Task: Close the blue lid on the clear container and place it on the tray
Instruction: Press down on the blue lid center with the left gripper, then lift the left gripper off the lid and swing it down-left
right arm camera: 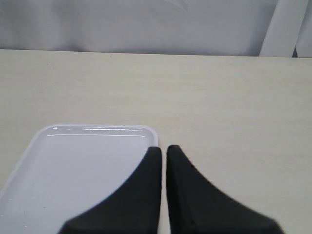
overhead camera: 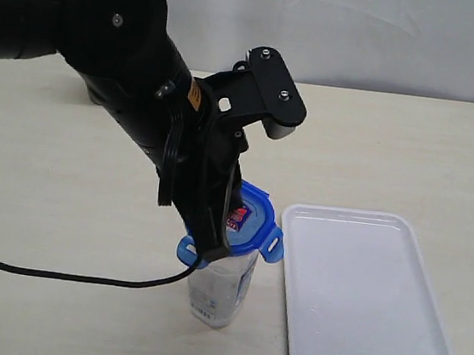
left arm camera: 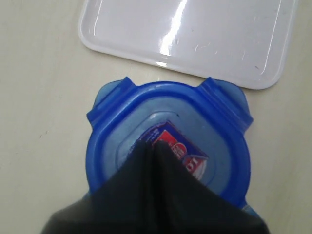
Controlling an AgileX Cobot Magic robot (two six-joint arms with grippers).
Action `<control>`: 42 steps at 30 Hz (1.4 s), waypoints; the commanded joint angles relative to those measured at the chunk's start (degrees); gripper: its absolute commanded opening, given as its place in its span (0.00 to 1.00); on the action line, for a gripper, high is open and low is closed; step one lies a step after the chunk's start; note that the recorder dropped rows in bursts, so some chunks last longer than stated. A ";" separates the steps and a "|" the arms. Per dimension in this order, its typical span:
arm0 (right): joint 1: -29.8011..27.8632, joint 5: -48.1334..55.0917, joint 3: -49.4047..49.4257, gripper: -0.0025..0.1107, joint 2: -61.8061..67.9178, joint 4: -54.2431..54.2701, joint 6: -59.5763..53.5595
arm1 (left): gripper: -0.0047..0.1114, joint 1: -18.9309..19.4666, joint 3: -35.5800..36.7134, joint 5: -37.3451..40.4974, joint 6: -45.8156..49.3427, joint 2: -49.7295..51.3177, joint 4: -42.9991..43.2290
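Touching the blue lid (overhead camera: 258, 218) on the clear container (overhead camera: 219, 295), the pressed-together left gripper (overhead camera: 212, 245) stood just left of the tray (overhead camera: 368, 304).

Left hand (overhead camera: 213, 248) — atop blue lid (overhead camera: 256, 222)

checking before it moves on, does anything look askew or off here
The rounded-square blue plastic lid sits tilted on the tall clear plastic container, its snap flaps splayed outward, not latched; the shut left gripper rests on its centre.
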 commanded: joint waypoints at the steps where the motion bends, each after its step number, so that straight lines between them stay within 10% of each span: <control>1: 0.06 -0.29 0.20 0.06 -0.23 0.02 -0.15 | 0.30 -0.10 0.18 -2.27 -0.56 -0.73 1.26; 10: 0.06 -0.29 0.20 0.06 -0.23 0.02 -0.15 | 0.71 2.14 0.18 -3.17 -4.60 -10.92 5.62; 15: 0.06 -0.29 0.20 0.06 -0.23 0.02 -0.15 | 0.71 5.50 4.49 -2.81 -6.18 -17.27 3.94; 26: 0.06 -0.29 0.20 0.06 -0.23 0.02 -0.15 | 0.71 9.85 38.54 -44.47 -4.65 -39.30 -8.19; 34: 0.06 -0.29 0.20 0.06 -0.23 0.02 -0.15 | 0.71 9.85 50.25 -56.73 -7.10 -36.49 -10.67; 42: 0.06 -0.29 0.20 0.06 -0.23 0.02 -0.15 | 0.71 9.85 65.02 -72.87 -35.27 -36.52 19.27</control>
